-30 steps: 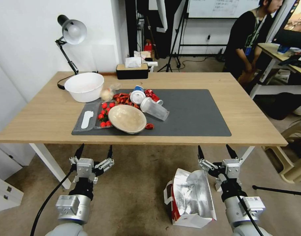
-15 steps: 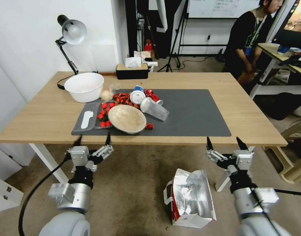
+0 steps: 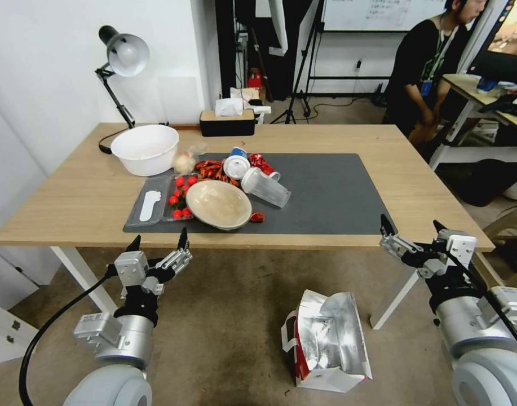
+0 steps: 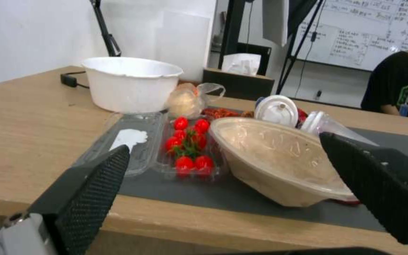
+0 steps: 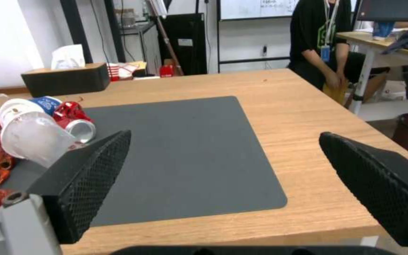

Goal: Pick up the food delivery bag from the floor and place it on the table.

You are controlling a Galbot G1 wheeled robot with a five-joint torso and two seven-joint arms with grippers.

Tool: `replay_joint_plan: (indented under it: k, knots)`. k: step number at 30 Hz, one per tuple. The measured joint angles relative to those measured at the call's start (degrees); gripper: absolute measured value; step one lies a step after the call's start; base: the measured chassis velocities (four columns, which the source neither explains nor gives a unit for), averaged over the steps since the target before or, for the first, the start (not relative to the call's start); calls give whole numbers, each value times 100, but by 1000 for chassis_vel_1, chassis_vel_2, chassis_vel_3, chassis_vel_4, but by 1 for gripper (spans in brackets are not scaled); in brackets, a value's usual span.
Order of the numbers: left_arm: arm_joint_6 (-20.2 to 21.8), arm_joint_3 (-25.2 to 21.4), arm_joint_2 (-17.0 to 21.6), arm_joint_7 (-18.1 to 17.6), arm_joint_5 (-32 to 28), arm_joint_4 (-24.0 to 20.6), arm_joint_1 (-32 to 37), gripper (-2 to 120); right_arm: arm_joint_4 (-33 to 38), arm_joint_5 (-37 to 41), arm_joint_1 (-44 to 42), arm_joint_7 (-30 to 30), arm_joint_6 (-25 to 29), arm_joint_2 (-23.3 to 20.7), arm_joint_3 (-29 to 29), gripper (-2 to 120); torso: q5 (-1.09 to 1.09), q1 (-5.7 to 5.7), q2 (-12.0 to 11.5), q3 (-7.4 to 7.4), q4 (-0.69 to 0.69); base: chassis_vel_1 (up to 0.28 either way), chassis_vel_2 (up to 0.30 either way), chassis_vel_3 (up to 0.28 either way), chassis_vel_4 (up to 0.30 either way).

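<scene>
Food delivery bag [image 3: 327,341]: not yet picked up, standing on floor [image 3: 230,316] at 6 o'clock from desk [image 3: 72,192]; left gripper [image 3: 158,243] and right gripper [image 3: 411,225] wide open, empty.

I see the food delivery bag [image 3: 327,344] white with a red side panel and silver foil lining, on brownish-grey stained floor [image 3: 230,316]. My worktop [image 3: 83,192] is light wood under a dark grey mat [image 3: 331,192]. Both claws' fingers [image 5: 90,180] carry black cross-hatched pads.
</scene>
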Motion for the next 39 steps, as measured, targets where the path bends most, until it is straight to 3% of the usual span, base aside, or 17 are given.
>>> replay_joint_plan:
  k: [39]
  knots:
    - [-129,-8,19,0,43,57,63,100,-28,-65,-104,-40,158,-35,-53,100,0,-202,-461,-257,0,0,0,0,0]
